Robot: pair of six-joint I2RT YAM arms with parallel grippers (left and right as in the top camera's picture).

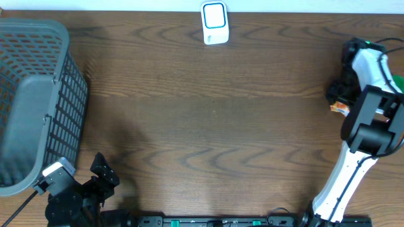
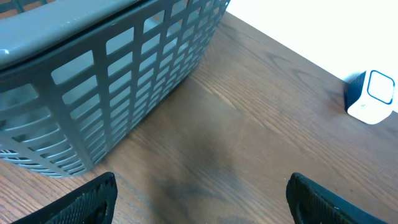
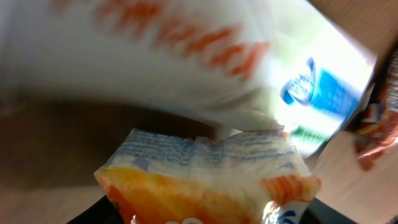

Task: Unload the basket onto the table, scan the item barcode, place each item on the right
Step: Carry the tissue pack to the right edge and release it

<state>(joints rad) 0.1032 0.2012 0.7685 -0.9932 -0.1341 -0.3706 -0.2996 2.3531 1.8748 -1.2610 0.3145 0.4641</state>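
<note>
- Right tool (image 1: 336, 98) is out at the right edge of the worktop (image 1: 208, 126), right over a small orange packet (image 3: 205, 186). Can't tell if it's actually clamped on it; the fingers barely show.
- Packet's crimped clear top edge has tiny blue print, way too blurry to read.
- Behind it is a white bag (image 3: 155, 50) with orange lettering, smeared and unreadable, plus a blue and white label.
- Scanner (image 1: 214, 23), white with a blue-framed window, sits at the far edge, well apart from the packet.
- Left tool (image 2: 202, 199) is spread wide, holding nothing, near the grey basket (image 2: 118, 81).
</note>
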